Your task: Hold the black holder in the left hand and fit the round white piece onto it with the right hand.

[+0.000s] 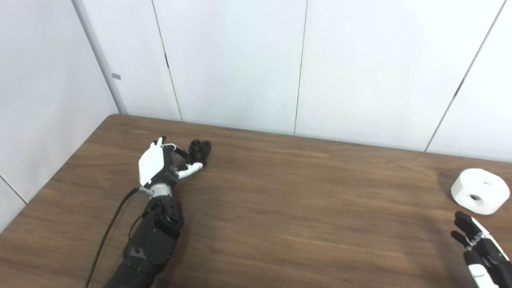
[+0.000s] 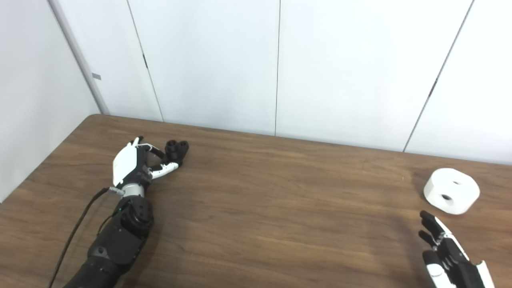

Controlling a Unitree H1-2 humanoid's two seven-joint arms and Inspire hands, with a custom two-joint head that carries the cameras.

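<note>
Your left hand (image 1: 160, 166) rests on the table (image 1: 288, 208) at far left, fingers closed around the black holder (image 1: 199, 150). The round white piece (image 1: 480, 191) sits at the table's right edge. Your right hand (image 2: 450, 254) lies near it, fingers spread and empty.

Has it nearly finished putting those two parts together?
No, it's barely begun. The left hand is closed around the black holder, which sits on the table. The right hand is open, short of the round white piece. Gripping, lifting and fitting remain.
</note>
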